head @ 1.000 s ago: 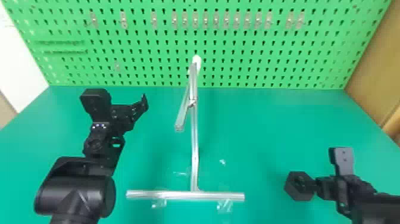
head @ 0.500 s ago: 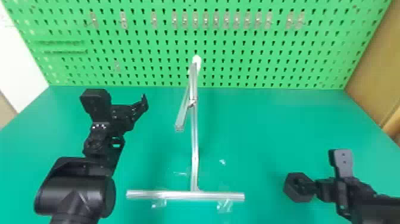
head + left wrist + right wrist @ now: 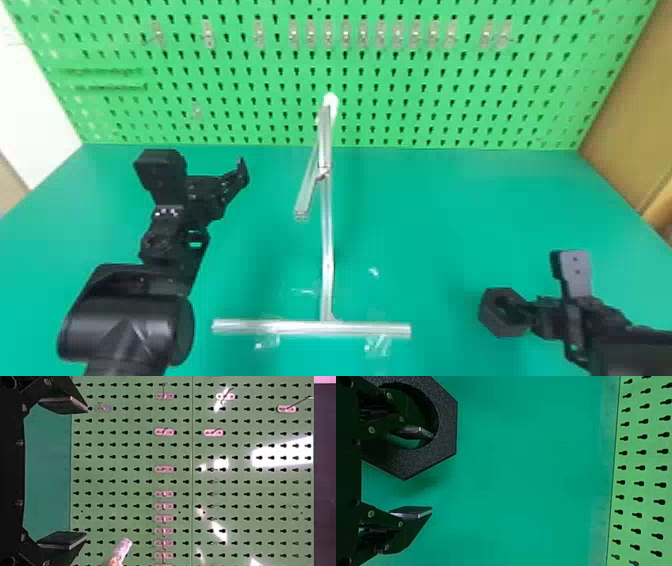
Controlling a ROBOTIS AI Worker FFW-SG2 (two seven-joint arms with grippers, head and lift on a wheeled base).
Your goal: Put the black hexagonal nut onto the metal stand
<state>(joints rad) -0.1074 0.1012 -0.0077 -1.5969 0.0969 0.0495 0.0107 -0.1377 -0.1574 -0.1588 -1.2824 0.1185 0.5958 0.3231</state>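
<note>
A green pegboard (image 3: 425, 75) rises behind a green tabletop (image 3: 460, 215). At the middle stands the metal stand (image 3: 327, 250), with a crossbar at its foot, an upright tube with a white tip (image 3: 329, 102) at the top, and a slanting bar (image 3: 307, 195) branching off. The left gripper (image 3: 241, 172) is to the stand's left, its fingers spread wide and empty. To the stand's right, well apart from it, is the right gripper (image 3: 537, 316), and at its end the black hexagonal nut (image 3: 490, 320). In the right wrist view the right gripper (image 3: 425, 473) has its fingers wide apart: one overlaps the nut's hole, the other is outside the nut. Whether the first goes through the hole or only passes over it, I cannot tell. Against the earlier head views, both grippers and the nut are in almost the same places, and the stand is unmoved. Smaller still, pale clips (image 3: 328, 34) line the pegboard, and bits of clear tape (image 3: 377, 345) are by the crossbar.
</note>
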